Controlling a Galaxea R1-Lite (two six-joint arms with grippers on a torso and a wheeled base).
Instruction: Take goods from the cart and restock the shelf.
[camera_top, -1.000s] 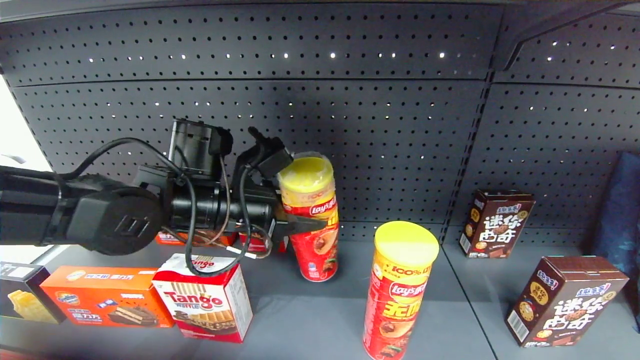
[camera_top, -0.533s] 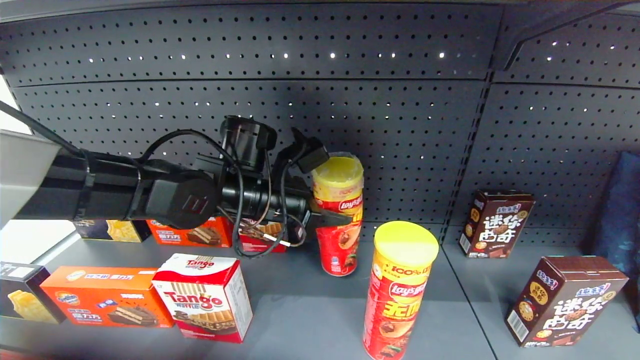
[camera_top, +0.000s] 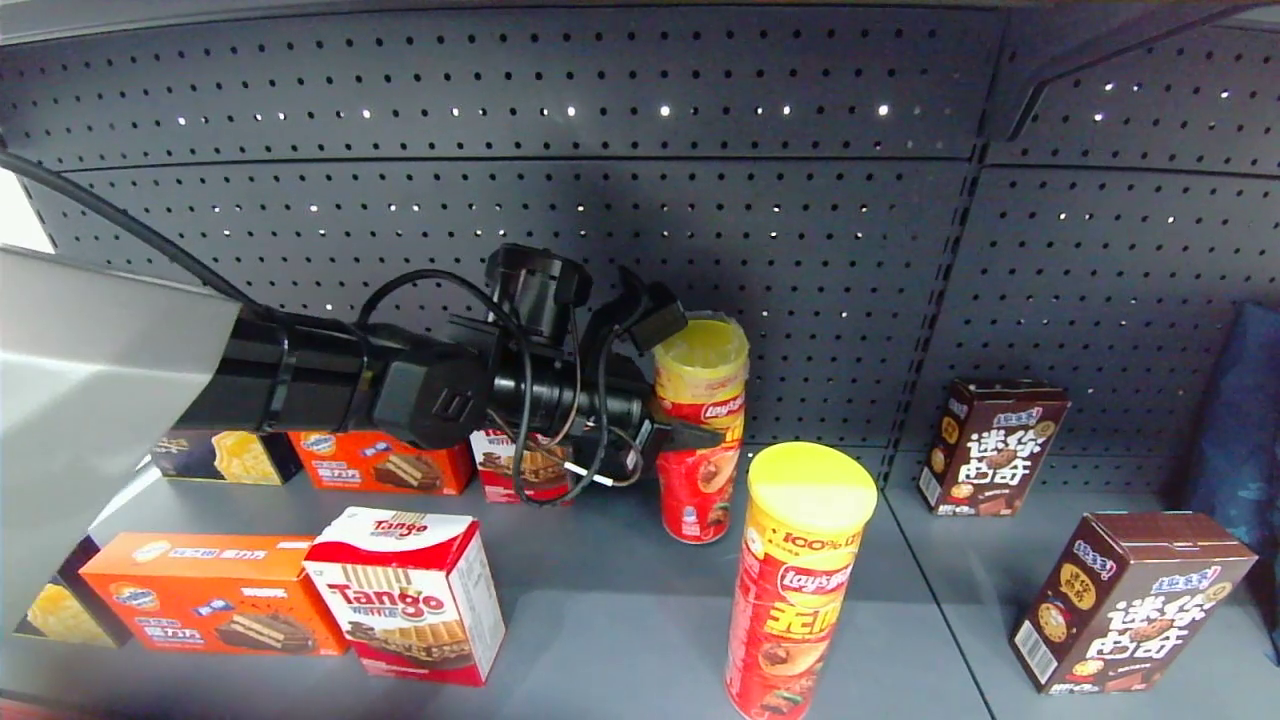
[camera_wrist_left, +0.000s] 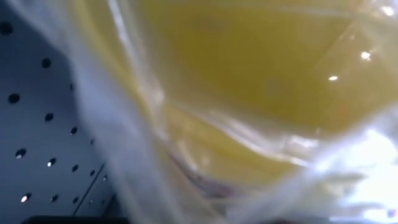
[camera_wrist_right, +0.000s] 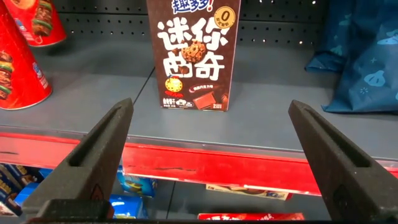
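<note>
Shelf: grey board (camera_top: 600, 620) under a dark perforated back panel (camera_top: 700, 200), with a seam splitting it into two bays.
Left bay, front row: dark box with yellow picture (camera_top: 55, 612); orange cake box (camera_top: 210, 605); white-and-red wafer box (camera_top: 405, 595), upright and just beside the orange one.
Left bay, back row: dark box (camera_top: 225, 455); orange box (camera_top: 385, 465); red wafer box (camera_top: 520, 465).
Left bay, by the seam: front chip can (camera_top: 800, 580), upright, yellow lid; rear chip can (camera_top: 700, 440) behind it, contact with the board unclear.
Right bay: two brown cookie boxes, back (camera_top: 990, 445) and front (camera_top: 1130, 600); blue bag (camera_top: 1240, 400) at the far edge.

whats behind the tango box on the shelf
A second wafer box stands at the back, beside an orange box. Cables from the left arm cover part of it.
</note>
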